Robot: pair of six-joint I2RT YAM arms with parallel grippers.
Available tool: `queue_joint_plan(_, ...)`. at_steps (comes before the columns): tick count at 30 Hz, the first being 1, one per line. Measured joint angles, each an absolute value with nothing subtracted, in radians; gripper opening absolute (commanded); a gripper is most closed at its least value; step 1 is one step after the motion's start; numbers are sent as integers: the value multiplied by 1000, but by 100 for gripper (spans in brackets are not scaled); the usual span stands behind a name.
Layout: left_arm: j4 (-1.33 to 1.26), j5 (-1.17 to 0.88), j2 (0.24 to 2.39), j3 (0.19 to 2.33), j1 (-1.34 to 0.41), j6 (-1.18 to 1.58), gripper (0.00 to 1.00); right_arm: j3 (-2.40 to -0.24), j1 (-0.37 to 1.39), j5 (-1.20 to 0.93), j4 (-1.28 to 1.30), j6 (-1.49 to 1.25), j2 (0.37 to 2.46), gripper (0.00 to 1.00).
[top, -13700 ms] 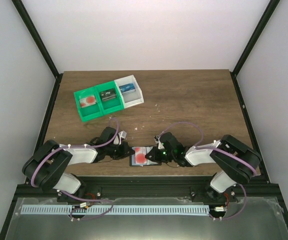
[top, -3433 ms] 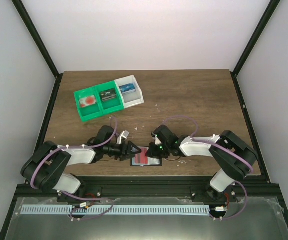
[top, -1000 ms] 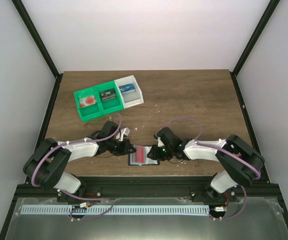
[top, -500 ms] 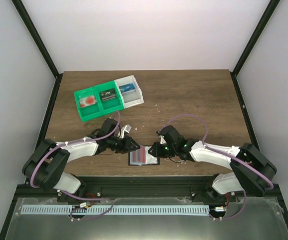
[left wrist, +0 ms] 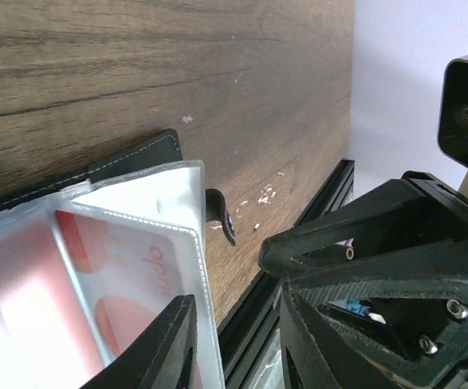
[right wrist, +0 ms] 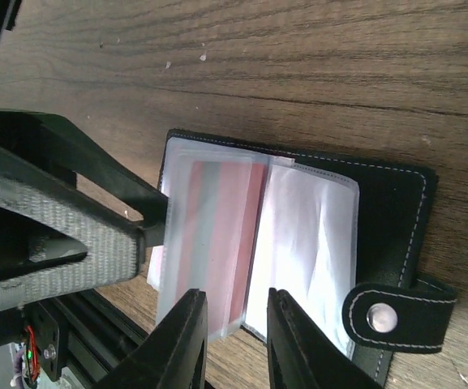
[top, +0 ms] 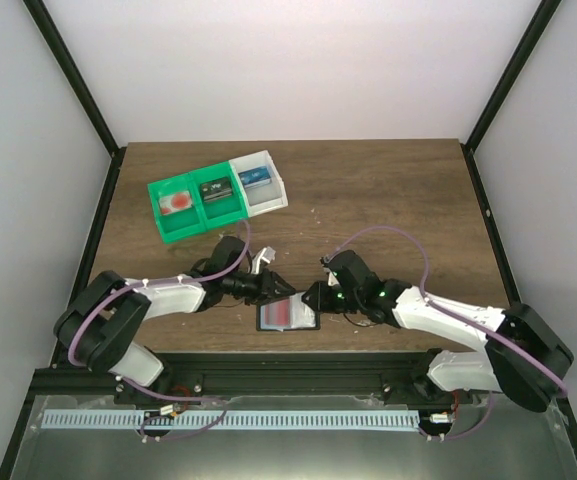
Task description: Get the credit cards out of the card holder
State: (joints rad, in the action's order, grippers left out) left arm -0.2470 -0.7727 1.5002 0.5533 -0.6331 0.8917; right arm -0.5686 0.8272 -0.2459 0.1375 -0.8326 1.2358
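The card holder (top: 310,324) lies open near the table's front edge, its black cover (right wrist: 389,217) flat and its closing tab (right wrist: 396,318) to one side. Clear sleeves fan up from it. One sleeve holds a red and pale pink credit card (right wrist: 216,235), also seen in the left wrist view (left wrist: 124,279). My left gripper (top: 276,290) stands open over the middle of the holder's back edge, one finger (left wrist: 162,350) lying over the sleeve. My right gripper (right wrist: 235,344) hovers open over the sleeve's end, at the holder's right side (top: 314,298). Neither holds anything.
A green-and-white three-compartment tray (top: 190,236) stands at the back left, with a red and pale card, a black item and a blue item in it. The black frame rail (top: 288,360) runs just in front of the card holder.
My left gripper has opened and shifted a little right, to the middle of the holder's back edge. The right arm has stretched out to the right while its gripper stayed at the holder.
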Motion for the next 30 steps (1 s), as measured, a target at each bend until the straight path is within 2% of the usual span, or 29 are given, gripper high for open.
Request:
queue_joint_plan(12, -357, -772, 1583, 553, -702, 964, 36, -556, 827, -225, 157, -848, 1200, 23)
queue_joint_plan(21, -288, -726, 1568, 558, -702, 915, 37, -553, 827, -230, 153, -851, 1196, 23)
queue_joint_plan(30, -242, -664, 1547, 548, -702, 863, 41, -553, 827, -253, 112, -854, 1282, 23)
